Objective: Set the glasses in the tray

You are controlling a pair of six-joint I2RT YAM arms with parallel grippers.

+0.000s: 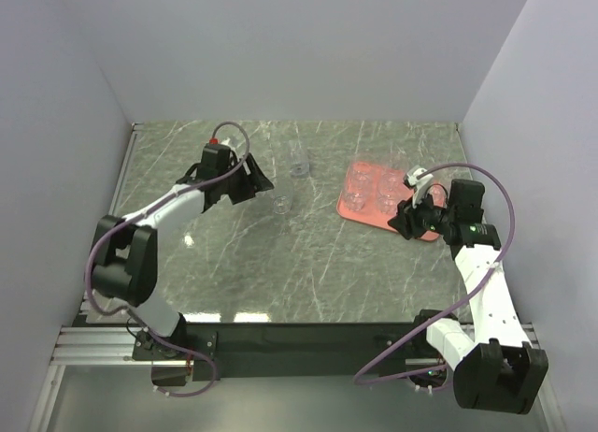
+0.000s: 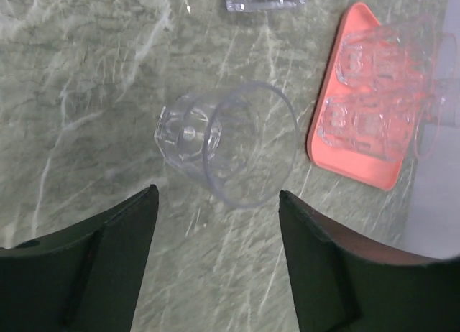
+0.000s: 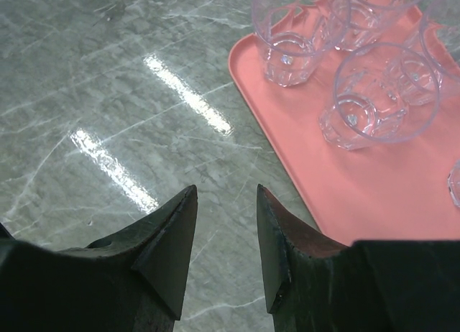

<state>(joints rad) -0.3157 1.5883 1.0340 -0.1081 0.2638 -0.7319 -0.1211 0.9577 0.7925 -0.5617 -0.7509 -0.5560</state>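
The left claw (image 2: 217,197) is hanging open by a glass (image 2: 230,141) on the table (image 1: 308,264).
Its fingers are not touching the glass, which is standing near the middle of the table. Another glass (image 1: 299,161) is standing a bit farther back. The right claw (image 3: 226,195) is hanging open and empty at the near edge of the pink tray (image 3: 345,195) on the right, where more glasses (image 3: 377,95) are sitting.

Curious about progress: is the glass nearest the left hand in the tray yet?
Out. The glass sits on the bare table, apart from the tray.
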